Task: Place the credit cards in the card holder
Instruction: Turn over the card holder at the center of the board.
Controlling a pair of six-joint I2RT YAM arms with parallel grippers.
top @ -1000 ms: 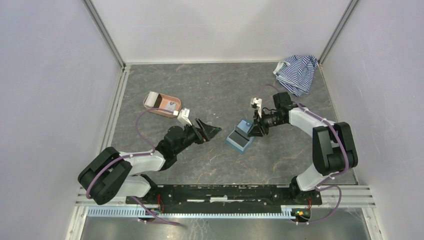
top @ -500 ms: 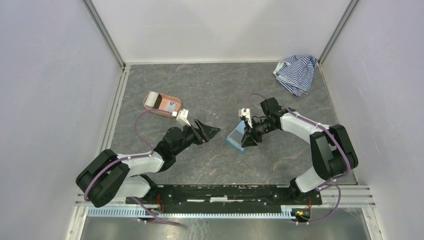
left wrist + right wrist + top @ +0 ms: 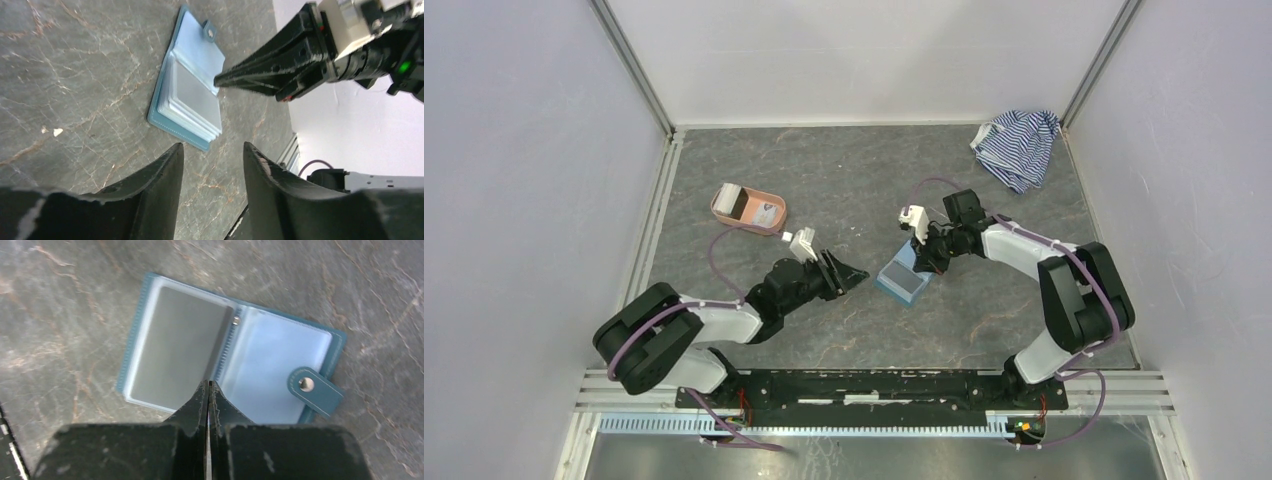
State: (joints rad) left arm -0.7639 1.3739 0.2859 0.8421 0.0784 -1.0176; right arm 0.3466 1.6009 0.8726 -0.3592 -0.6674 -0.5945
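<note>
Right pincer (image 3: 207, 385) is fully pinched shut, fingers pressed flat together with nothing between them as far as I can see, and it's poking down right at the card holder (image 3: 260, 360). From its own wrist view the closed tips sit over the fold in the middle, where the stack of clear sleeves meets the plain light-blue page. Whether they're actually touching the plastic or hanging just above it, can't tell. The holder itself lies spread open and flat on the grey marbled counter (image 3: 824, 170), roughly mid-counter, with the snap tab (image 3: 312, 390) sticking off the outer edge of the plain page. The top sleeve shows a grey rectangle, could be a card in there, not sure. Left pincer (image 3: 212, 147) is partway open and holding nothing. It's low over the counter on the holder's left, tips aimed at it, near but clearly apart, with bare counter between. In its wrist view the holder sits just beyond the gap between its fingers, the right pincer coming in from the far side. Over at the far left there's a salmon-pink tray (image 3: 724, 200) with the credit cards (image 3: 767, 212) in it, one whitish and something dark next to it, well away from both pincers. Striped cloth (image 3: 1019, 145) is bunched up in the far right corner.
</note>
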